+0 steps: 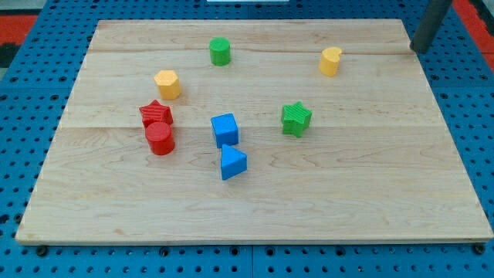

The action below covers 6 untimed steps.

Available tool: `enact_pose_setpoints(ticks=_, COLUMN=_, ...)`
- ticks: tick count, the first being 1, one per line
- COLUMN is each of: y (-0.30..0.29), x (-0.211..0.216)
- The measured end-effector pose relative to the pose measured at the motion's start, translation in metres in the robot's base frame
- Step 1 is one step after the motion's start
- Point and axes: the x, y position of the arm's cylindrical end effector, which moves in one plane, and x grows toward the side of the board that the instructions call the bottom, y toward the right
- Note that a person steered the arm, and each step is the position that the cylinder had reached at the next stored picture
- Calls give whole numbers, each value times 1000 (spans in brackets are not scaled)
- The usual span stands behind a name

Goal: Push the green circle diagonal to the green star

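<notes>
The green circle [220, 52] stands near the view's top, left of centre. The green star [296, 119] sits right of centre, lower and to the right of the circle. My tip [417, 51] is at the view's top right, just off the board's right edge, far right of both green blocks and touching no block.
A yellow heart-like block [330, 61] lies at the top right and a yellow hexagon [167, 84] at the left. A red star [156, 114] touches a red circle [160, 139]. A blue cube [225, 130] sits above a blue triangle [232, 163]. The wooden board [347, 208] lies on a blue pegboard.
</notes>
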Motion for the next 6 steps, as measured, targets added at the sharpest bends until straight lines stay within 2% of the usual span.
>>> enact_pose_setpoints(ticks=2, y=-200, x=-15)
enact_pose_setpoints(ticks=4, y=-454, x=-14)
enact_pose_setpoints(ticks=5, y=-418, x=32)
enact_pose_setpoints(ticks=6, y=-355, x=31)
